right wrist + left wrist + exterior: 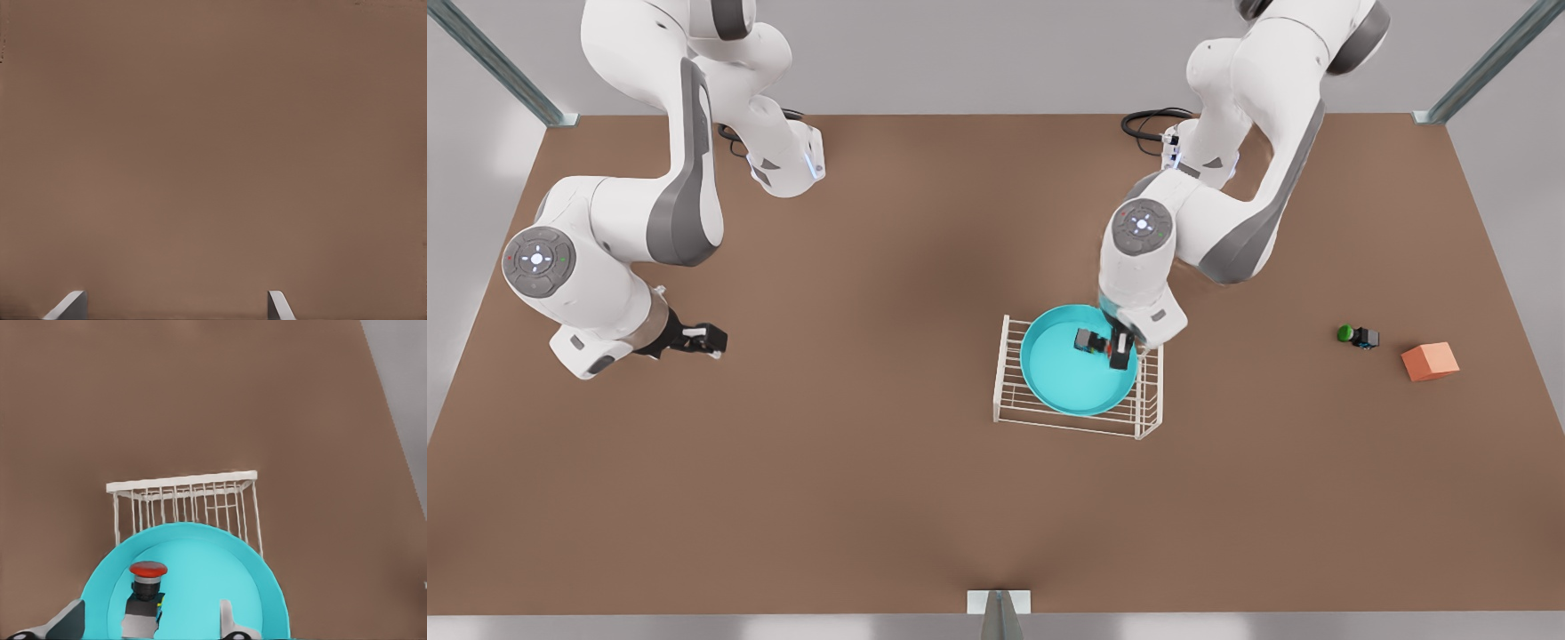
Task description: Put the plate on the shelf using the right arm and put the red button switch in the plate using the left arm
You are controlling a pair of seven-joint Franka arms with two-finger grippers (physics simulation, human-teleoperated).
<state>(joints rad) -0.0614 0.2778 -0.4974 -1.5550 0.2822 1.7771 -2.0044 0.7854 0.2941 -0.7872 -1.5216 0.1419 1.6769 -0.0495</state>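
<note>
Turquoise plate [1069, 382] seated on the white wire shelf [1014, 404], right of centre on the brown bench [871, 462] in the front view. Left claw [1110, 347] lowered over the plate, fingers spread, red button switch [1087, 340] between them on the plate floor. Right claw [704, 340] idle over bare bench at the front view's left, well apart. Green-capped switch [1357, 335] and orange cube [1430, 361] near the front view's right edge.

Left wrist view: red button switch [147, 590] upright inside the plate [200, 573], fingertips [229, 620] apart on either side; shelf [183, 497] bars beyond the rim.

Right wrist view: fingertips [70, 305] spread wide over plain bench [213, 147].
</note>
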